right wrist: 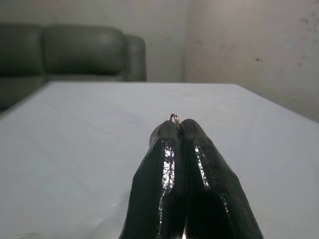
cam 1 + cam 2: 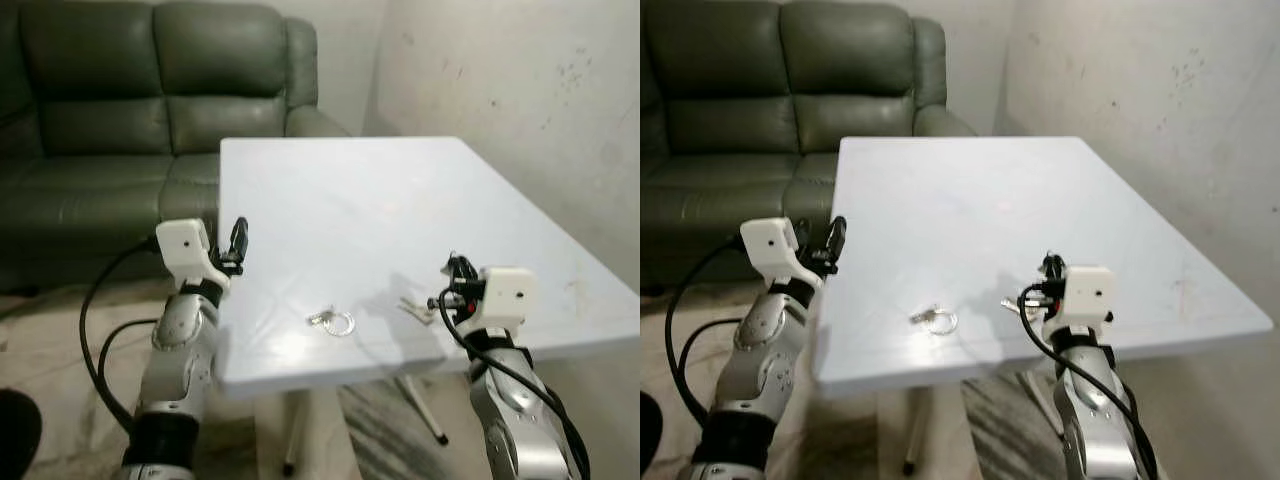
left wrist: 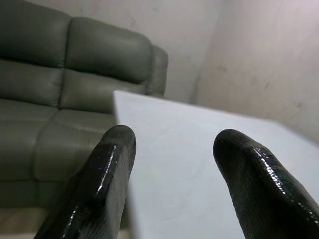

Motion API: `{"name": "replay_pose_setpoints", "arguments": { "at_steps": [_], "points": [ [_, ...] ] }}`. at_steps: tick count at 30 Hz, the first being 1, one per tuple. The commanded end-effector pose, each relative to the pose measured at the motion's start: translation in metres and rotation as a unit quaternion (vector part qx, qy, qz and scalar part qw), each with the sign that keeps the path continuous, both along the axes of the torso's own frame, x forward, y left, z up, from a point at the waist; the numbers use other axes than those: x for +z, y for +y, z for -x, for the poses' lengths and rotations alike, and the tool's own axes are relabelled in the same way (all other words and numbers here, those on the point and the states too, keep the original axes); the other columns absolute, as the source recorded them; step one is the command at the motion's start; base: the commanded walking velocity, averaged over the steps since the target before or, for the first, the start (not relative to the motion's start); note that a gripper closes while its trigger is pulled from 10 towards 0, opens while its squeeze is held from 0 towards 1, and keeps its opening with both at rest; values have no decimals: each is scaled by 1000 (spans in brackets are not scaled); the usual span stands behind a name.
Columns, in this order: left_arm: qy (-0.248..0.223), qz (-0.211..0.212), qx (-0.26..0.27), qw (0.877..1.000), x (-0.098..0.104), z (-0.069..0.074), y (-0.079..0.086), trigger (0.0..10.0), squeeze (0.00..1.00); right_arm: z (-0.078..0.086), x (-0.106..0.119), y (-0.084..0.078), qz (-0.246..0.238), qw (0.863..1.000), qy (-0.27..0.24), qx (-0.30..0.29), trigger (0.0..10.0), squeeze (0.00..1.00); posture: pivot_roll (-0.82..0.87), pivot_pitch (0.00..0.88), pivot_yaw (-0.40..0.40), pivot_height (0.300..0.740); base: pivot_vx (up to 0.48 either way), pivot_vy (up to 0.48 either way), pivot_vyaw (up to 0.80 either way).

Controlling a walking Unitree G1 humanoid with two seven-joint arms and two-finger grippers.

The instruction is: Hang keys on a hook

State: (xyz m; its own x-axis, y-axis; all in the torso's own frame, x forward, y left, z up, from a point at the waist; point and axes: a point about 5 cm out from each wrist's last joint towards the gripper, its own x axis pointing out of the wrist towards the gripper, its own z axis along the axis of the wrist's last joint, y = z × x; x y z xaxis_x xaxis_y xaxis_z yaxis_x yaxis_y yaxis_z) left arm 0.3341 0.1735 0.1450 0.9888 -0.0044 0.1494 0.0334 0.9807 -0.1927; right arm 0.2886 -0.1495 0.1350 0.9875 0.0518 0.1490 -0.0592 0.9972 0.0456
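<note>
- The right pincer (image 1: 177,130) is squeezing shut on a small metal key ring (image 1: 174,117); in its wrist view just a sliver of the loop is peeking out above the pinched black fingertips (image 1: 164,142).
- From the head camera, that pincer is hovering just over the near right part of the white rectangular desk (image 2: 400,190), with what looks like the keys (image 2: 417,310) dangling or lying just beside it. Honestly can't tell if they're lifted clear or touching the top.
- There's also a second silver ring with a small clip (image 2: 333,321) lying loose on the desk near the front edge, between the two arms.
- The left pincer (image 2: 236,243) is sitting with its fingers spread apart, holding nothing, at the desk's left edge.
- Dark green leather sofa (image 2: 150,110) is sitting behind the desk, bare plaster wall (image 2: 520,90) on the right. I'm not spotting any hook anywhere here, so my guess is the robot is going to have to turn or walk to find one.
- What's worrying me: the grip is only catching the very tip of the ring. Any swing while walking and the ring could be twisting out of that pinch and dropping. And with so little loop exposed, threading it over a hook is going to be fiddly.
</note>
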Motion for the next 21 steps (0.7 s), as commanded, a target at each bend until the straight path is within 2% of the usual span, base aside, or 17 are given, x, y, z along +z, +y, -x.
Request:
{"name": "replay_pose_setpoints", "arguments": {
  "at_steps": [1, 10, 21],
  "points": [
    [-5, 3, -15, 1000, 6, -4, -12, 10000, 0, 0, 4, -12, 7, 1000, -7, -19, 10000, 0, -53, 0, -32, 740, 0, 0, -756],
    [17, 17, -1, 1000, 1, -4, -10, 10000, 0, 2, 3, -12, 7, 1000, -4, -20, 10000, 0, -57, 0, -32, 740, 0, 0, -756],
    [26, 8, -1, 1000, -1, -4, -11, 10000, 0, 3, 3, -12, 6, 1000, -2, -22, 10000, 0, -61, 0, -30, 740, 0, 0, -756]
  ]
}}
